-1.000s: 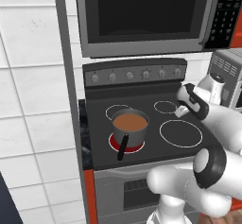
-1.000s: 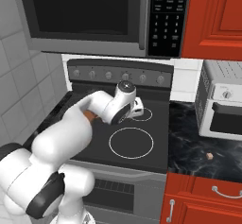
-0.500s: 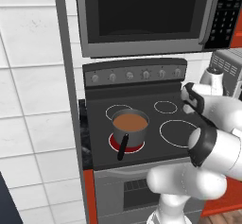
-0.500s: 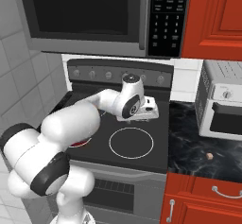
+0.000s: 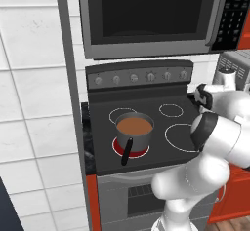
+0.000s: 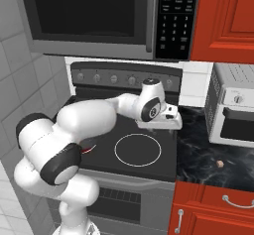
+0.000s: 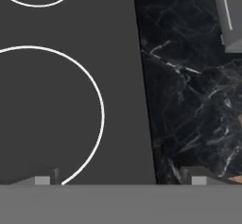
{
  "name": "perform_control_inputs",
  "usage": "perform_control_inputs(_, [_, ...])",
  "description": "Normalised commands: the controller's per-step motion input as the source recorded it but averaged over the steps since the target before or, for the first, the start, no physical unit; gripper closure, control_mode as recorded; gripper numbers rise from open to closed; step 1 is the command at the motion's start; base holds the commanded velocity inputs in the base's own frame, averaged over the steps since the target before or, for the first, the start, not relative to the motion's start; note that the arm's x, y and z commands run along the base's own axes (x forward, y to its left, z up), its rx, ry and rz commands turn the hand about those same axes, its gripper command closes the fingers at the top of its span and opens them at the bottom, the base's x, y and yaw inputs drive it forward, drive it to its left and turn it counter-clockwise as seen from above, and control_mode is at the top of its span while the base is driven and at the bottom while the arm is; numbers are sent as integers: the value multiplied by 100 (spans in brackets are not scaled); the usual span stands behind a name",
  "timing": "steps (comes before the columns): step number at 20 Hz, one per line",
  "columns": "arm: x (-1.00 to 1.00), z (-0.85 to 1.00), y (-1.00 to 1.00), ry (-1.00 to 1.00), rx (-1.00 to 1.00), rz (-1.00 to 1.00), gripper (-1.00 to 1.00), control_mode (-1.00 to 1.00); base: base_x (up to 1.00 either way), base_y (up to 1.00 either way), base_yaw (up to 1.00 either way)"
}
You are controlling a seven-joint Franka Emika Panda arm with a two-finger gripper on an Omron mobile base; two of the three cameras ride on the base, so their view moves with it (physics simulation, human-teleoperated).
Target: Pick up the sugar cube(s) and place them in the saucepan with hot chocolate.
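While the stove (image 5: 146,127) sits where it did half a second ago, the white arm (image 6: 94,125) has swung further toward its right, so the hand now hangs over the seam between the stove's right edge and the black marble desk (image 6: 208,154) (earlier it was over the right-hand burners). On the front left burner, which glows red, stands the saucepan (image 5: 133,130), unmoved, its black handle pointing toward the stove's front edge and the hot chocolate (image 5: 134,125) lying flat and reddish-brown inside it. From the right base view the gripper (image 6: 168,124) points down beside the toaster oven (image 6: 232,105), above the desk's left margin. Seen from the hand view, the fingers (image 7: 45,178) stand wide apart with nothing between them: one tip over the dark cooktop by a white burner ring, the other over the marble. Well apart from the hand, the sugar cube (image 6: 220,164) rests on the desk in front of the toaster oven, near the desk's front edge.
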Motion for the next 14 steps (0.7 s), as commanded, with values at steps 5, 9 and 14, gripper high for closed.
perform_control_inputs(5, [-32,-8,-77,0,11,0,-100,-100,0,0,0])
perform_control_inputs(9, [-23,-6,-92,0,9,0,-100,-100,0,0,0])
perform_control_inputs(14, [-28,-13,-94,0,8,0,-100,-100,0,0,0])
